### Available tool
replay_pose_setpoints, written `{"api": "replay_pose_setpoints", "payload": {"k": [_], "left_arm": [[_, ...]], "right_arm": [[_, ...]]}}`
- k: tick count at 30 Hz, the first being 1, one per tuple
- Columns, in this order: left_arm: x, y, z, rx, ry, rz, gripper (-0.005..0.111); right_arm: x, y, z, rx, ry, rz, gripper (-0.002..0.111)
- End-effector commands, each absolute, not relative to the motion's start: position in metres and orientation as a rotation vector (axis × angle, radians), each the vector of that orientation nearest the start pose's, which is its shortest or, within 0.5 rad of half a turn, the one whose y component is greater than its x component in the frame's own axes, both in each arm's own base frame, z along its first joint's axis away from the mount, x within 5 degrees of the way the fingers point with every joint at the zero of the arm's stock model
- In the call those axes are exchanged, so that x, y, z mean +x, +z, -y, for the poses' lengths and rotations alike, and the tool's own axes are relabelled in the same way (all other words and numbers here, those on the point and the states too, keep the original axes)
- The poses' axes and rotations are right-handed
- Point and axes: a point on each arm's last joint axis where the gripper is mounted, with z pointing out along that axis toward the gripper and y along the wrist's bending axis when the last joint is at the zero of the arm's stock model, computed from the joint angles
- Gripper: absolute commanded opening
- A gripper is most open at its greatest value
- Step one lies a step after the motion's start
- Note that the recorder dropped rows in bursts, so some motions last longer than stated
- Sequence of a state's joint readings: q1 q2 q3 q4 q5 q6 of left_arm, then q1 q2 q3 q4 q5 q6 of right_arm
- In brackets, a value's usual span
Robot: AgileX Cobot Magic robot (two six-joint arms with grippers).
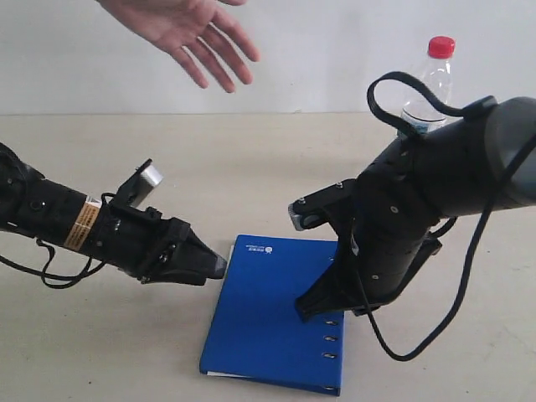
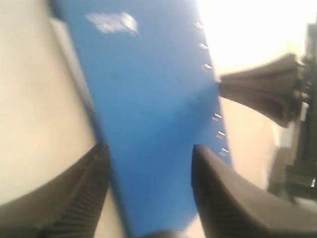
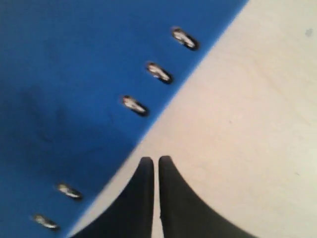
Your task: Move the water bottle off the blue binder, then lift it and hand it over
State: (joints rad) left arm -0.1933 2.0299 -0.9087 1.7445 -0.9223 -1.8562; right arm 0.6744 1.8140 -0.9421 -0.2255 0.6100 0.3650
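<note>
Both arms matte black. left arm [image 1: 50, 209]: tan label band [image 1: 81, 224], silver camera block [image 1: 151, 177], thin black cable [image 1: 52, 283] underneath. left gripper [image 2: 149, 151]: fingers [image 2: 81, 196] ribbed inside. right arm [image 1: 419, 201]: grey upper shell [image 1: 523, 159], pale screw heads [image 1: 394, 209], thick black looping lead [image 1: 410, 358]. right gripper [image 3: 156, 161]: smooth tapered fingers.

bottle [image 1: 435, 79] base apparently behind arm [image 1: 435, 176]

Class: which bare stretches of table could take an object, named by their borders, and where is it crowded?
Bare table lies beyond the blue binder, between the left arm and right arm; also lower left, below the left arm. Crowded: the binder's side edges, where the left gripper and right gripper sit.
</note>
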Motion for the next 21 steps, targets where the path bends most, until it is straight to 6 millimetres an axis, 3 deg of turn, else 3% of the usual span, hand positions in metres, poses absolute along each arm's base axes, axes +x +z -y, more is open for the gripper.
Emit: {"api": "replay_pose_setpoints", "payload": {"k": [1,8,16,21], "left_arm": [[0.306,0.095,0.128,0.400,-1.245,-2.635,0.048],[0.288,0.087,0.163,0.541,-1.284,-2.675,0.048],[0.290,0.084,0.156,0.478,-1.255,-2.699,0.048],[0.281,0.090,0.166,0.543,-1.397,-2.680,0.048]], "right_arm": [[0.258,0.146,-0.170,-0.618,-0.285,-2.783,0.000],[0.253,0.127,-0.182,-0.645,-0.113,-2.877,0.000],[0.252,0.126,-0.184,-0.668,-0.083,-2.876,0.000],[0.253,0.126,-0.184,-0.667,-0.078,-2.871,0.000]]}}
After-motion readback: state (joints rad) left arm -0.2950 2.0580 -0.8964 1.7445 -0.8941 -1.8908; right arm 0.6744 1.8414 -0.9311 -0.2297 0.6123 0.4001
